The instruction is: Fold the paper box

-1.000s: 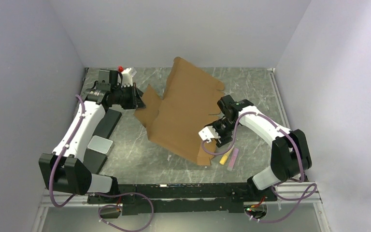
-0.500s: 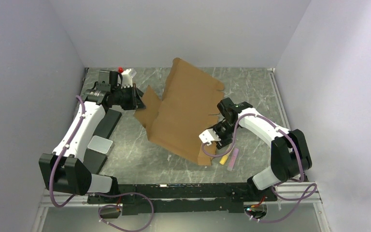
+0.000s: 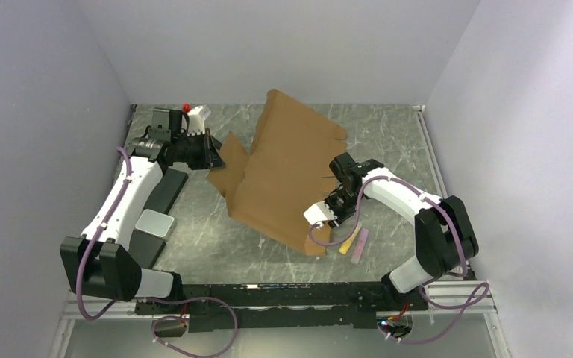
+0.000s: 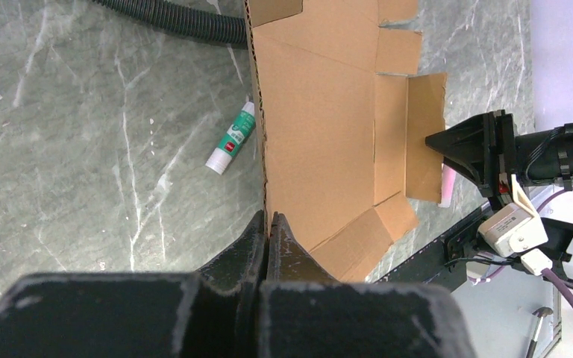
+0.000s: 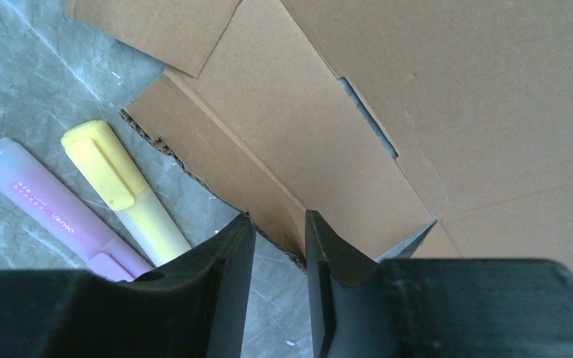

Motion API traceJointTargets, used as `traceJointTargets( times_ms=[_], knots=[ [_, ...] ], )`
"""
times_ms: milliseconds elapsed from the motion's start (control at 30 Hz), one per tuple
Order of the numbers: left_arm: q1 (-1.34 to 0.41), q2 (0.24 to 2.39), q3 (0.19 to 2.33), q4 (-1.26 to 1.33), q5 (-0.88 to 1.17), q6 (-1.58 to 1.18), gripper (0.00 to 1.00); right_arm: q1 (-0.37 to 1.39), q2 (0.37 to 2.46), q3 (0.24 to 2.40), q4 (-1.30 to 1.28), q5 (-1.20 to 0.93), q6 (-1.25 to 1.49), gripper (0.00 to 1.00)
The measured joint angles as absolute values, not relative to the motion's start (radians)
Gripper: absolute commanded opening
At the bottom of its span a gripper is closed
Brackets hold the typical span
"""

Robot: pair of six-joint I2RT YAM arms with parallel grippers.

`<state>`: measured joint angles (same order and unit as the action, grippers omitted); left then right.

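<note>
The paper box [image 3: 283, 171] is a brown cardboard sheet, tilted up off the table with its flaps spread. My left gripper [image 3: 213, 156] is shut on the sheet's left edge; in the left wrist view the gripper [image 4: 268, 220] pinches the corrugated edge of the sheet [image 4: 328, 127]. My right gripper [image 3: 333, 224] is at the near right flap. In the right wrist view the gripper [image 5: 277, 227] is open, its jaws either side of the flap's torn edge [image 5: 268, 186] and closing on it.
A yellow highlighter [image 5: 123, 190] and a pink one [image 5: 52, 212] lie on the table just beside my right gripper. A green and white glue stick [image 4: 231, 138] lies under the raised sheet. Black pads [image 3: 168, 190] and a translucent lid [image 3: 154, 222] sit at left.
My right arm has moved only slightly, its gripper still at the near flap. The left arm and the sheet have hardly moved.
</note>
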<state>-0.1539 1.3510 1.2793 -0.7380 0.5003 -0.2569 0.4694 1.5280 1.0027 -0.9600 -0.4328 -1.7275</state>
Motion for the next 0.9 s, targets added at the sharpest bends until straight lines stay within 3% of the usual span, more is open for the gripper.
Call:
traceJointTargets(
  times_ms=[267,367,900],
  knots=[
    [-0.154,1.359,1.279,-0.725,0.500,-0.258,0.00,0.475,1.528,0.987,-0.955,-0.423,-1.736,0.15],
    [-0.154,1.371,1.279,-0.711,0.501,-0.260,0.00,0.476,1.525,0.987,-0.956,-0.422,-1.739,0.00],
    [-0.154,1.383,1.279,-0.682,0.502,-0.279,0.00,0.480,1.411,0.980,-0.951,-0.447,-1.690,0.00]
  ],
)
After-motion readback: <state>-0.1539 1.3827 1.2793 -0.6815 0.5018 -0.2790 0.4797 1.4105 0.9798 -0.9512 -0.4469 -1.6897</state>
